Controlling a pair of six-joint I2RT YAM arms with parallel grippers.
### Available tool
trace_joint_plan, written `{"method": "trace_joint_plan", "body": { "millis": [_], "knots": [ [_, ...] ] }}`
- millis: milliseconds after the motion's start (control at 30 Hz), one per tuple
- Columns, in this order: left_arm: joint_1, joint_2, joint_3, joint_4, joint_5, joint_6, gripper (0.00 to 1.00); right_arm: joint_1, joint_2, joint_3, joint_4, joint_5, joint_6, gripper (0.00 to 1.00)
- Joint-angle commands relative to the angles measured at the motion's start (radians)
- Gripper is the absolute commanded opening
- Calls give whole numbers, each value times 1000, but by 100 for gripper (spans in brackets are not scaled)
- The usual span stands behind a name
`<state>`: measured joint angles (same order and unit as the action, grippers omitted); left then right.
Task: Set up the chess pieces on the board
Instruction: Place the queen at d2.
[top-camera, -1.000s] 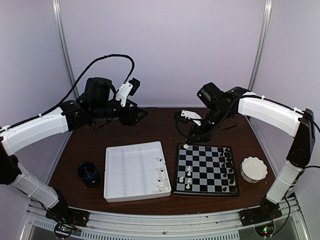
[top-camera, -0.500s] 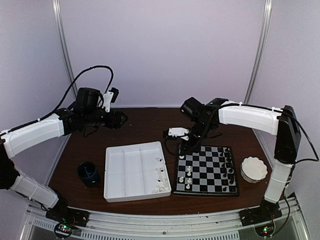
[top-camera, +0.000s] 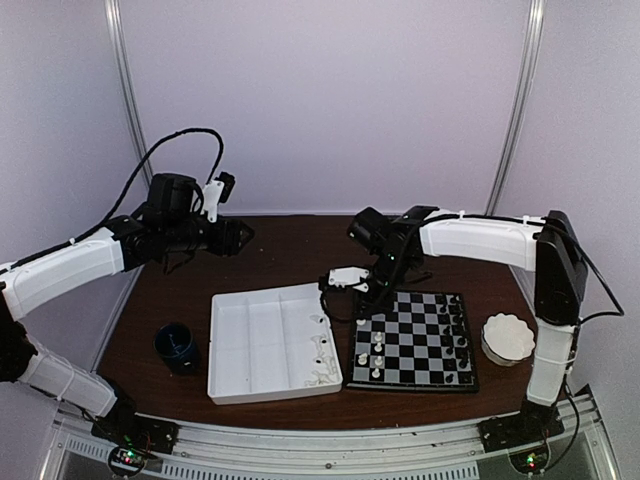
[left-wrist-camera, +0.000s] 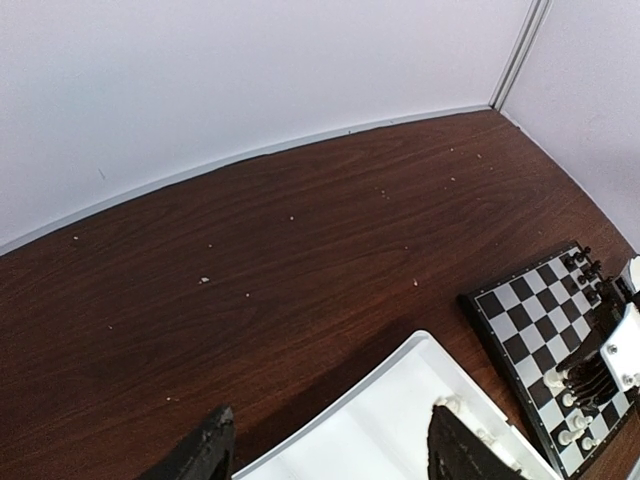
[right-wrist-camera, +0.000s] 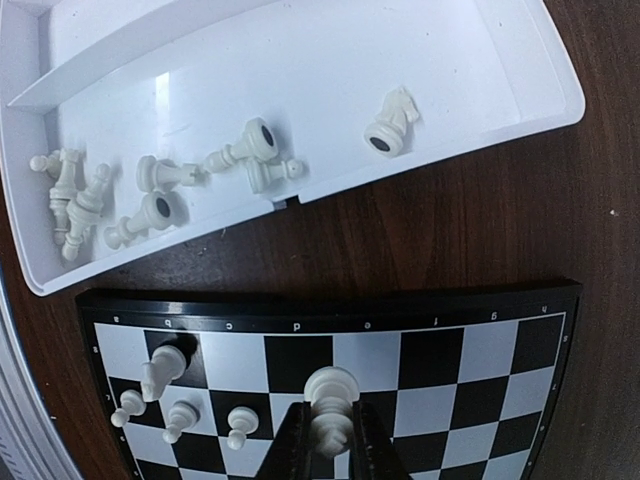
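**Top view.** The board (top-camera: 412, 387) lies on the near right part of the worktop (top-camera: 290, 255). Its left edge is just beside a white tray (top-camera: 270, 393). Black pieces (top-camera: 460, 335) line the board's right side. A few white pieces (top-camera: 377, 352) stand by its left edge, toward the near corner. More white ones lie loose in the tray's near right corner. A dark blue cup (top-camera: 177, 345) sits near the worktop's left edge and a white scalloped dish (top-camera: 508, 337) near its right edge. The right tool (top-camera: 372, 300) hangs over the board's far left corner. The left tool (top-camera: 238, 236) is raised over the far left of the worktop, well apart from the board.

**Left wrist view.** The left tool's two fingers (left-wrist-camera: 205, 455) are spread wide with nothing between them. Below them are a corner of the tray and bare wood. The board shows at the lower right edge, with the right tool over it.

**Right wrist view.** The right tool is pressed together on a white chessman (right-wrist-camera: 330, 405), pinching it upright. It is over the squares close to the board edge that faces the tray. Whether its base touches the board cannot be told. Four white pieces stand to one side of it on the board. In the tray, about eight white pieces lie tipped over, with a knight (right-wrist-camera: 390, 125) a little apart from the rest.
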<state>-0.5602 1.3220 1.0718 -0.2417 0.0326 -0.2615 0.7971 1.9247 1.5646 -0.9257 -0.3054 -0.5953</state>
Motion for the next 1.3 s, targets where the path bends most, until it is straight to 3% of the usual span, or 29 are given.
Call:
{"method": "trace_joint_plan", "body": {
  "millis": [0,1267],
  "knots": [
    [-3,-10,24,14,-8,16,66,-6,33,22,10,59,18,0],
    [-3,22,30,7,-2,30,66,-64,74,-14,54,-11,56,1]
  ]
}}
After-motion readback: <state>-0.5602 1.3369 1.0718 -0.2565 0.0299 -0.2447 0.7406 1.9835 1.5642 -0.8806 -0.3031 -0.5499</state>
